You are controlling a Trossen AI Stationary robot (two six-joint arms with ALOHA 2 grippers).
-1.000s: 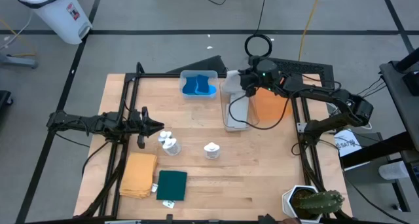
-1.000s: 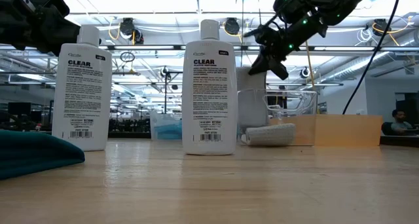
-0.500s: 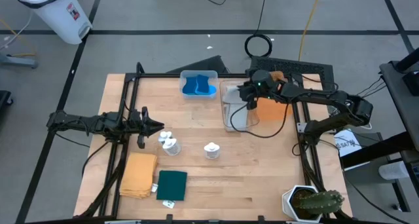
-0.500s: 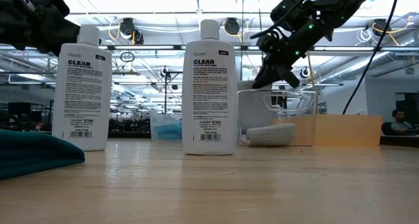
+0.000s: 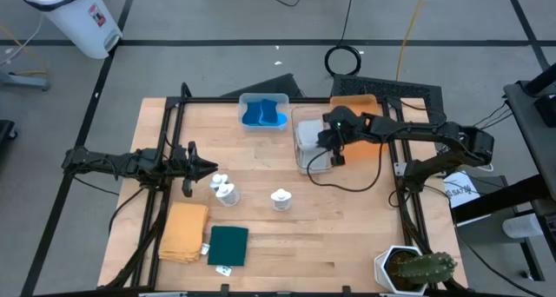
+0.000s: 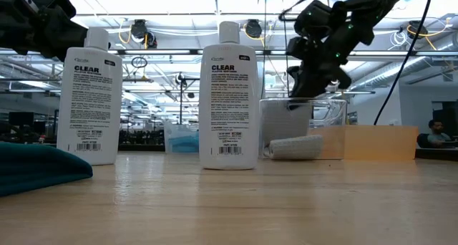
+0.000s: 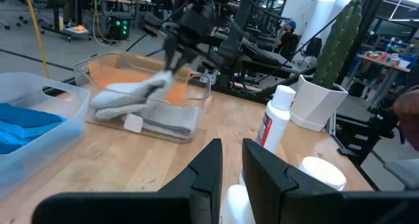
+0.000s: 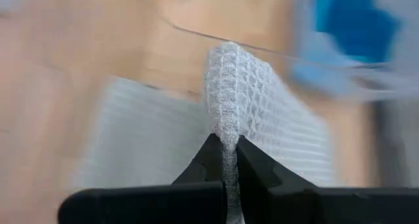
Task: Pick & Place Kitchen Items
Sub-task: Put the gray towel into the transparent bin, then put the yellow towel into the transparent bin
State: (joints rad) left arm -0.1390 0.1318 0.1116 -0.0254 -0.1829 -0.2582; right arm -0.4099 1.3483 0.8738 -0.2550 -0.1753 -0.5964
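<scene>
- Over the clear bin [image 5: 306, 162] at the far middle of the desk [image 5: 330, 236]: right hand [image 5: 328, 146], fingers pinched on a fold of grey cloth [image 8: 226, 99]; the wrist view shows the waffle weave caught between both fingertips.
- Inside the same bin: a second grey cloth [image 7: 160, 119], lying folded on the bottom; the held cloth hangs just above it, partly within the bin walls in the left wrist view.
- Left edge of the desk: left hand [image 5: 193, 164], waiting near the bottles [image 5: 224, 188]; fingers close together with a narrow gap and nothing between them, so it reads as closed and empty.
- Far side, just left of the clear bin: blue bin [image 5: 262, 112] with blue cloth pieces [image 5: 263, 115].
- Behind the clear bin, to its right: orange tray [image 5: 358, 139].
- Near left corner: yellow cloth [image 5: 182, 231] and green cloth [image 5: 228, 245], side by side, both flat.
- Desk middle: a third bottle [image 5: 280, 198], standing apart from the other two.
- Near right corner: cactus [image 5: 415, 267].
- Step in hand, by judgement: placing the grey cloth into the clear bin, atop its mate.
- Next move calls for: lowering until the cloth rests inside the walls, then parting the fingers and lifting straight up so the fabric does not drag out over the rim.
</scene>
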